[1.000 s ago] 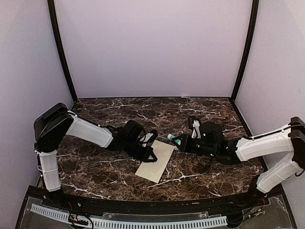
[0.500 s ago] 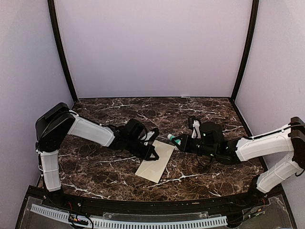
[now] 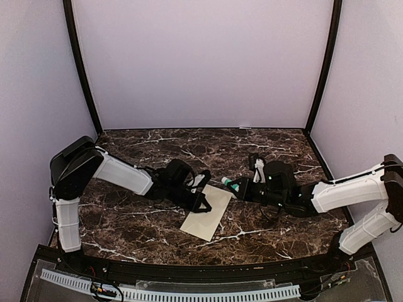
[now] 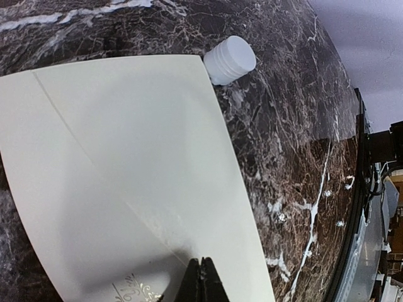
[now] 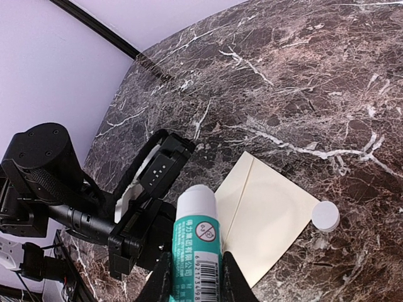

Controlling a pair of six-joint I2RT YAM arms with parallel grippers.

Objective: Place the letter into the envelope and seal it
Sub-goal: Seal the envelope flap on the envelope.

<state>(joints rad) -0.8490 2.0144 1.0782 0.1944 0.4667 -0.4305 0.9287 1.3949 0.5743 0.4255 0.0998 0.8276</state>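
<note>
Pale lilac walls (image 3: pixel 201 63) close in a dark brown marble counter (image 3: pixel 126 220) veined with white, and 2 arms reach toward its middle.

The long cream-yellow paper envelope (image 3: pixel 211 217) lies flat near the counter's centre, its long axis running from 1 o'clock to 7 o'clock in the top view. Its flap seams look folded down, and the faint emblem (image 4: pixel 135 290) faces up. The whitish letter shows in no view; I judge it is inside already.

The left hand (image 4: pixel 200 274) is clenched, its tips pressed together on the envelope near its middle, pinning it. The right hand (image 5: pixel 195 277) grips a white and teal-green glue stick (image 5: pixel 196 233), held just off the envelope's 1 o'clock corner.

**Risks, as I judge them**
- The flap seems to lie flat, so glue may smear on the outside rather than under it.
- The paper could slide or buckle on the smooth marble if the stick drags harder than the pin holds.
- The 2 hands are near each other, so a long stroke may bump the left fingers.

**In the way**
A small white ribbed plastic cap (image 4: pixel 230 58) stands just beside the envelope's corner, at 1 o'clock in the left wrist view. It could be knocked and roll.
</note>
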